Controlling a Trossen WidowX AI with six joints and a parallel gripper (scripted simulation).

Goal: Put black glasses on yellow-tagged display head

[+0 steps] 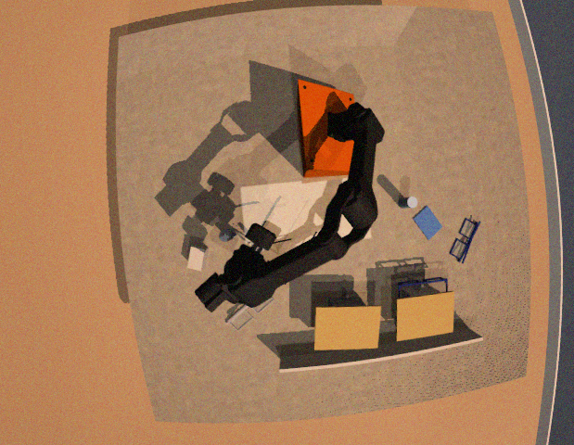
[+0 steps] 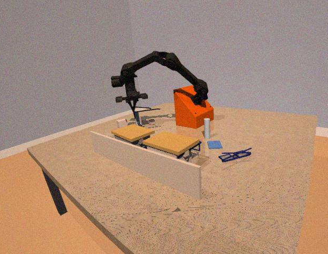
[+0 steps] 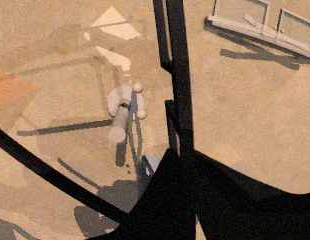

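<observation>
The gripper [image 2: 134, 107] [image 3: 179, 153] is shut on the black glasses [image 2: 150, 109] [image 3: 180, 75], high over the left part of the table. A frame bar runs upright through the wrist view and a temple [image 3: 55, 177] crosses its lower left; two small round nose pads show beside the bar. Under the two wooden boards [image 1: 347, 328] [image 1: 425, 316] only dark parts show, so the heads are mostly hidden. Blue glasses [image 1: 423, 280] show at the right board. The held glasses are well apart from both boards. I cannot see the yellow tag.
A long pale panel [image 2: 150, 165] stands along the boards. Pale glasses [image 1: 238, 318] [image 3: 260, 35] lie below the arm, near a white block [image 1: 196, 259]. A post [image 3: 117, 127] stands under the gripper. Right are a cylinder [image 2: 206, 128], a blue card [image 2: 214, 144] and blue glasses [image 1: 464, 240].
</observation>
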